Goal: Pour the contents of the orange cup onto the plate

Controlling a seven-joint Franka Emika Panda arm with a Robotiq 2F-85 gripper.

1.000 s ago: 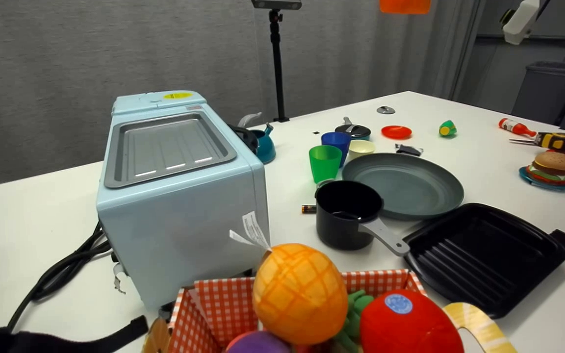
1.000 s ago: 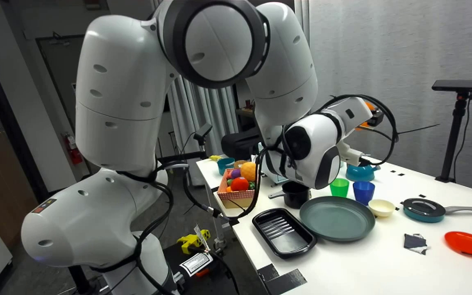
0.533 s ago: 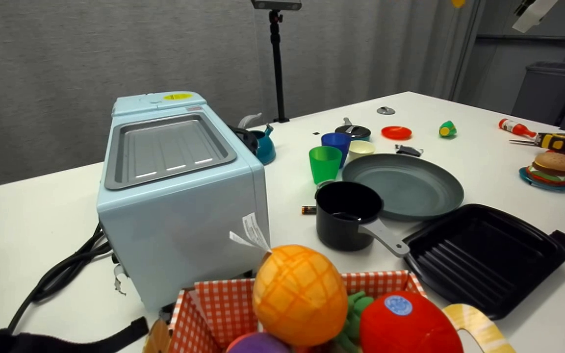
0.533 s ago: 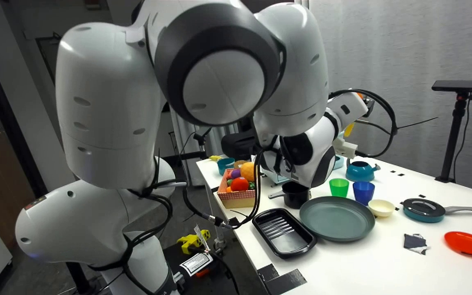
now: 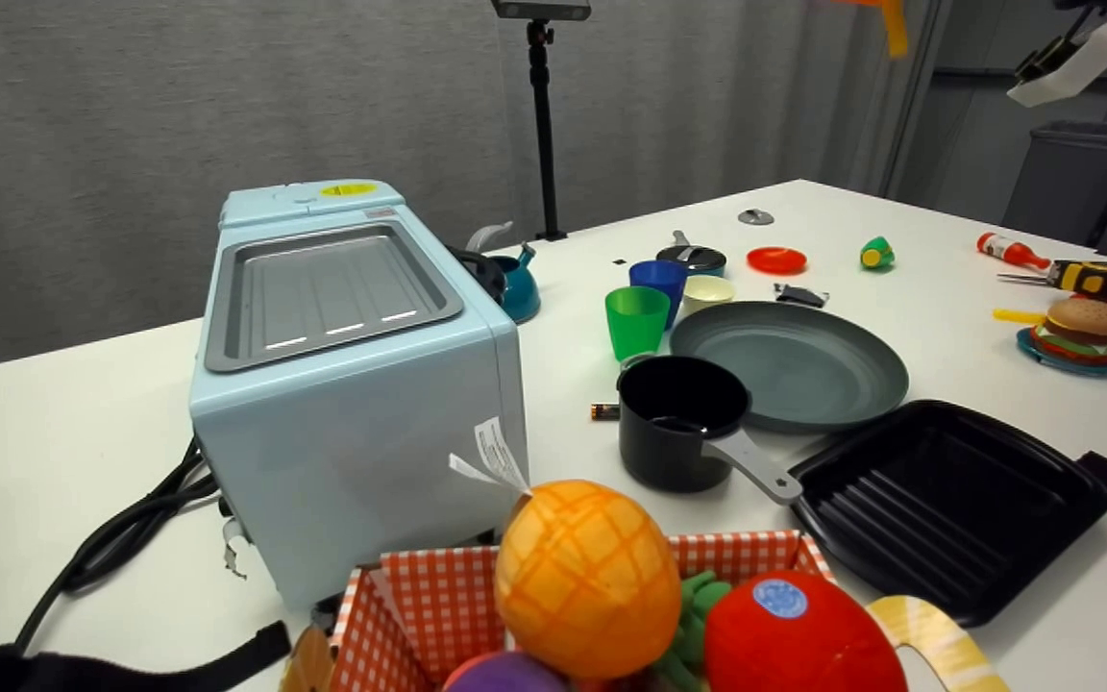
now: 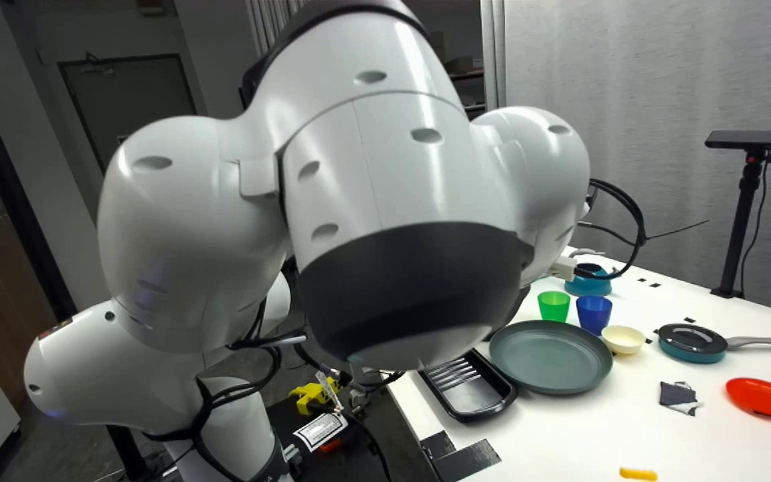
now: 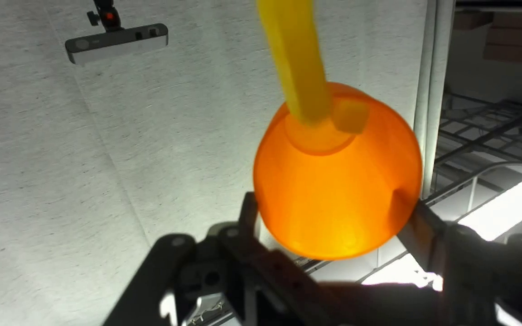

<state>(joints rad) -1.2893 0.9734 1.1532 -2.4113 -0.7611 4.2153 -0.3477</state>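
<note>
In the wrist view the orange cup (image 7: 333,190) is pinched between the fingers of my gripper (image 7: 335,206), its open mouth facing the camera. A yellow stick (image 7: 295,59) extends out of its mouth, and a small yellow piece (image 7: 350,117) shows inside. In an exterior view only a sliver of the cup (image 5: 863,2) shows at the top edge, with a yellow stick (image 5: 894,29) below it, high above the table. The dark grey plate (image 5: 789,365) lies on the table; it also shows in an exterior view (image 6: 551,357) with nothing on it. My arm hides the gripper there.
A yellow stick (image 6: 638,474) lies off the plate, near the toy burger (image 5: 1079,332). Around the plate stand the green cup (image 5: 637,322), blue cup (image 5: 659,284), cream bowl (image 5: 709,290), black pot (image 5: 680,423) and black ridged pan (image 5: 952,505). A fruit basket (image 5: 438,596) is nearby.
The arm has swung, its elbow coming down in front of the camera. The cup has shifted rightward along an exterior view's top edge. A yellow stick has dropped to the table beside the burger.
</note>
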